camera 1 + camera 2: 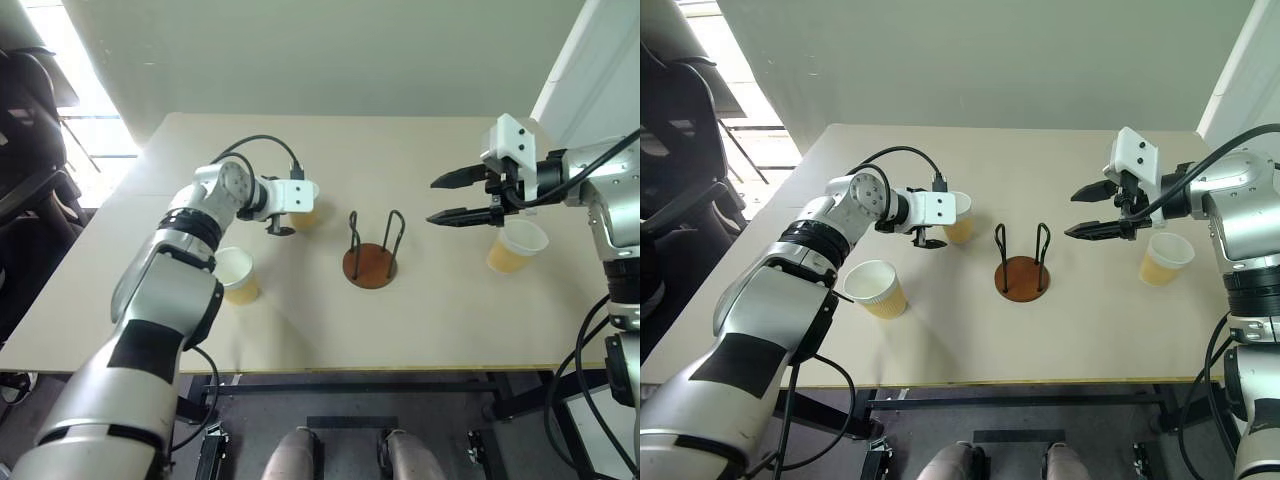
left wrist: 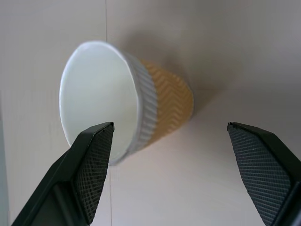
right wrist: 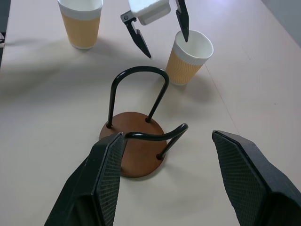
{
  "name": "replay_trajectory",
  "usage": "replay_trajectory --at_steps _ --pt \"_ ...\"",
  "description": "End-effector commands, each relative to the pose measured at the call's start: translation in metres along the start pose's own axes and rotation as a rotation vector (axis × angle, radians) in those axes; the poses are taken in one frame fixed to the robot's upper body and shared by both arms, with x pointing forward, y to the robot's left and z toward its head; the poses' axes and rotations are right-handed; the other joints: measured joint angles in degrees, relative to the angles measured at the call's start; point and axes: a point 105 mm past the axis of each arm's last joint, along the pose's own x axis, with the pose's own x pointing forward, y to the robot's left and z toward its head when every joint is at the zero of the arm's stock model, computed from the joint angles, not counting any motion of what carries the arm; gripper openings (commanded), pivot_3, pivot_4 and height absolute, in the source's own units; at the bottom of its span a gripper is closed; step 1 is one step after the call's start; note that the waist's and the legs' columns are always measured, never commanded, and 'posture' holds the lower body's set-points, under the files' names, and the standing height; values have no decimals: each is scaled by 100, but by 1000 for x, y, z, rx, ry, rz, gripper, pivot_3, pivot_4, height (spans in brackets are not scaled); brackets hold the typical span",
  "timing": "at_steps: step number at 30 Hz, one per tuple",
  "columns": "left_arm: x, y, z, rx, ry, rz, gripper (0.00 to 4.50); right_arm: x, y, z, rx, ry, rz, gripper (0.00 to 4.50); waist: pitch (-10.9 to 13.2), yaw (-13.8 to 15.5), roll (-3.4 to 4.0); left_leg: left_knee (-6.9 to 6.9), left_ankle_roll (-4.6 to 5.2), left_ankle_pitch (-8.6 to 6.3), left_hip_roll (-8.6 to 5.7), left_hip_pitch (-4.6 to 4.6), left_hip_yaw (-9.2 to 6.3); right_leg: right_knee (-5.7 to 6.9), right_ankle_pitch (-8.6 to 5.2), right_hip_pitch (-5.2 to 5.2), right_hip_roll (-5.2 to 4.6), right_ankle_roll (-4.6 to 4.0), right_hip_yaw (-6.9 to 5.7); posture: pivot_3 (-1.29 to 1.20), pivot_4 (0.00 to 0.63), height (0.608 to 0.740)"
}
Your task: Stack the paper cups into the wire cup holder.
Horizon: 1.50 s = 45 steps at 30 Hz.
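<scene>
Nothing stacked yet: the wire cup holder (image 1: 1021, 275) stands empty mid-table. Three paper cups sit upright on the table around it: the far cup (image 1: 960, 222) at ten o'clock, the near cup (image 1: 876, 288) at nine, the right-side cup (image 1: 1164, 257) at three. Left gripper (image 2: 171, 157) hangs over the far cup, fingers spread, gripping nothing. Right gripper (image 1: 446, 197) hovers beside the holder, fingers apart, empty.

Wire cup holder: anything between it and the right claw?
Nothing. In the right wrist view, bare table runs from the open right claw to the wire cup holder.
</scene>
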Motion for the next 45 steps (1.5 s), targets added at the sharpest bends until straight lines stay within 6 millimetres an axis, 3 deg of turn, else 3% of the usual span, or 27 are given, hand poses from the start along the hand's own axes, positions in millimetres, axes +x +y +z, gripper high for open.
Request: replay_trajectory --at_steps 1,8,10,14,20,21,28,36,45 --pt "-6 16 6 16 -2 77 4120 -7 -2 9 -48 -11 -27 3062 0 1 0 0 0 0 3 0 -2 0 1 0 -7 1 0 0 150 740" --pt "0 15 9 16 0 94 4120 -5 -1 9 -48 -13 -28 3062 0 3 0 1 -1 1 3 3 -2 1 0 3 2 0 1 0 150 740" --pt "2 13 8 9 5 97 3745 -5 -2 9 -50 -16 -35 3106 0 5 0 1 -1 1 6 4 -6 1 1 5 -5 1 2 0 150 740" --pt "6 7 6 -14 1 80 2512 -6 -3 11 -57 -29 -48 3106 0 8 0 2 -1 1 3 5 -2 1 1 7 0 1 1 0 150 740" --pt "9 3 3 -18 9 73 184 -7 -2 14 -63 -37 -51 3106 0 7 0 2 -1 1 6 7 -2 0 1 7 1 2 1 0 150 740" --pt "9 3 3 -18 8 73 8 -7 -2 14 -63 -36 -51 3106 0 7 0 2 -1 1 9 7 -5 1 1 7 -2 2 3 0 150 740" --pt "-1 8 8 -10 -22 36 8 -15 -4 17 -68 -35 -56 3106 0 13 0 5 -1 1 5 6 -2 -1 1 10 0 2 1 0 150 740" --pt "-28 28 22 -29 -113 1 8 -38 -16 25 -76 -15 -79 3106 0 17 0 1 -1 1 5 4 -3 -5 0 9 6 0 2 0 150 740" --pt "-65 51 66 -38 -302 -94 8 -45 -9 27 -85 -8 -32 3106 0 24 -2 -10 0 0 1 -2 0 -9 -5 2 21 -6 -5 0 150 740"
